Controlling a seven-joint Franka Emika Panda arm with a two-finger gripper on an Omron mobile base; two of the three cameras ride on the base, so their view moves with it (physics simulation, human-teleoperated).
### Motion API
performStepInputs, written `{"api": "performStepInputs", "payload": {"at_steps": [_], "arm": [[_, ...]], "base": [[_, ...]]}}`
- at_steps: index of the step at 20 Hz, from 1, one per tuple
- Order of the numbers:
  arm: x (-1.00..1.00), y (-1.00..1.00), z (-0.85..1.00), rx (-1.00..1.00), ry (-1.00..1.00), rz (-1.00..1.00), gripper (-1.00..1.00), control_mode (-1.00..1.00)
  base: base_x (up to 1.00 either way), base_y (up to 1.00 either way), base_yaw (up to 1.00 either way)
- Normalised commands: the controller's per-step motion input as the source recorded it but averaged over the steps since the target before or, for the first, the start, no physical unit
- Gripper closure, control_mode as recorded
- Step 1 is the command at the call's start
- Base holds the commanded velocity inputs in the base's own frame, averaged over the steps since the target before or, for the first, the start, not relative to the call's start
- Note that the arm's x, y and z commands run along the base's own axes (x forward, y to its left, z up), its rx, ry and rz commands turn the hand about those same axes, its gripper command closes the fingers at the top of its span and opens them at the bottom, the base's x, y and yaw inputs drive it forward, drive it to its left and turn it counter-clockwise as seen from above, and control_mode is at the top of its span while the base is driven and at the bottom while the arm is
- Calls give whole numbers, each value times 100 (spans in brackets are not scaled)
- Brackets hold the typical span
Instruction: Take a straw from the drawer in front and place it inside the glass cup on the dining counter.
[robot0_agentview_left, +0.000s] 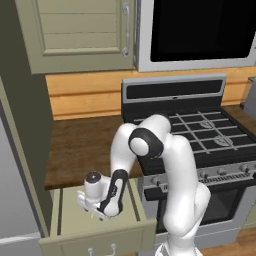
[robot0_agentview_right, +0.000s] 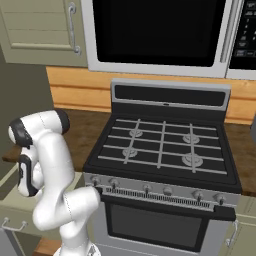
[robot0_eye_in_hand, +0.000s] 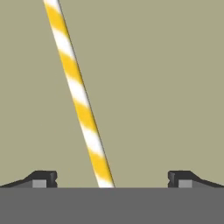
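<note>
- Straw (robot0_eye_in_hand: 81, 103), striped yellow and white, lay flat on the floor of the open sage-green drawer (robot0_agentview_left: 70, 220), directly under the hand.
- Gripper (robot0_eye_in_hand: 112, 180) hung over it with its fingers spread to their widest, one tip on either side of the straw and nothing pinched.
- In the hand view the straw's long axis ran from upper left down to the bottom edge between the tips, slanted rather than square to the line across the fingers; which end was which I could not tell.
- Risk, as I judged it: such a thin, round stick could roll or swivel as the fingers closed on the slant.
- A descent too shallow might close above it; too deep might jam the tips into the drawer floor.
- The drawer's side walls seemed close to the arm in the left base view, so a wide lift might clip them.
</note>
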Motion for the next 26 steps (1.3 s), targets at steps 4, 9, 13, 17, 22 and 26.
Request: {"api": "performStepInputs", "payload": {"at_steps": [4, 9, 13, 17, 22, 26], "arm": [[4, 1, -22, -6, 2, 0, 100, -100], [-3, 0, -12, -1, 10, 0, 100, -100], [-19, 0, 0, 0, 12, 0, 100, -100], [-27, 0, 0, 0, 10, 0, 100, -100], [-40, 1, 37, 0, 9, 0, 100, -100], [-84, 7, 99, 0, 4, -4, 100, -100]], "base": [[0, 0, 0], [0, 0, 0], [0, 0, 0], [0, 0, 0], [0, 0, 0], [0, 0, 0]]}}
